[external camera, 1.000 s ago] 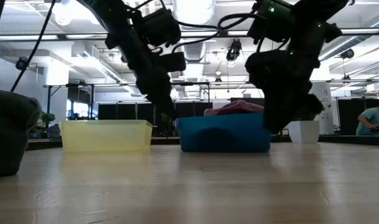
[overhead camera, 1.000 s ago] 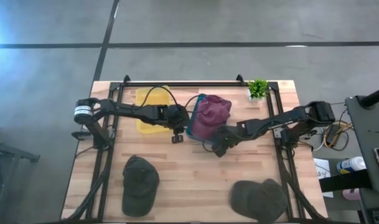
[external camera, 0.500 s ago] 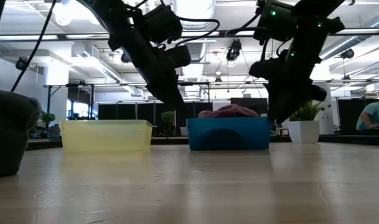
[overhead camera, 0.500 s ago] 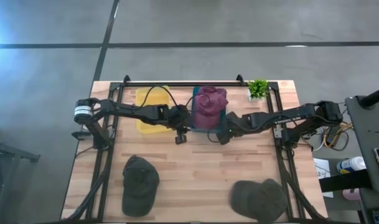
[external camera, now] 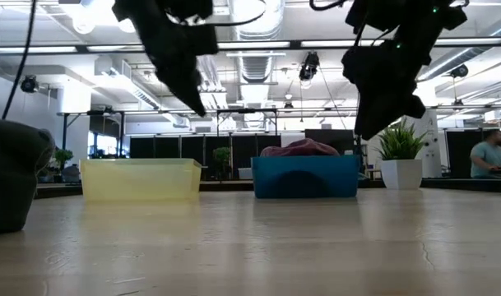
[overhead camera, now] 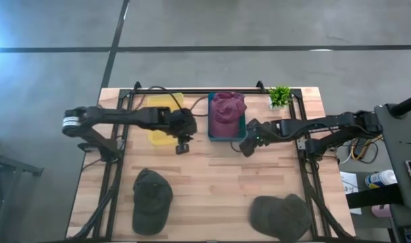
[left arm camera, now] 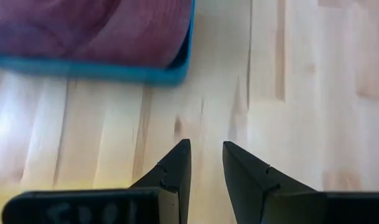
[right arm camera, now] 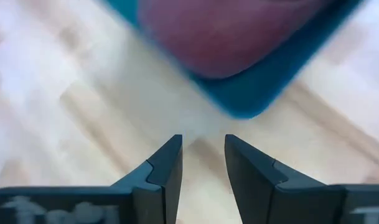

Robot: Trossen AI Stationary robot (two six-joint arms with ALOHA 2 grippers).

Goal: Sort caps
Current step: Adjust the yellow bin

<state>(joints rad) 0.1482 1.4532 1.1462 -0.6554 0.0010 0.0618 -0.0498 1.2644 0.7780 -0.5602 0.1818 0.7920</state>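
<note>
A teal bin stands at the table's far middle and holds the maroon caps, which rise above its rim. One dark olive cap lies crown up near the left front, another at the right front. My left gripper hangs open and empty above the table, just left of the teal bin's near corner. My right gripper hovers open and empty just right of that bin's other near corner. Both are raised off the table in the low view.
A yellow bin sits left of the teal one, partly under my left arm. A small potted plant stands at the far right. Bare wood lies between the olive caps. A person moves in the room behind.
The teal bin with the maroon caps has slid toward the far edge and turned from askew to square with the table. My left gripper has then drawn back toward the left, my right gripper toward the right, and both have risen away from the bin.
</note>
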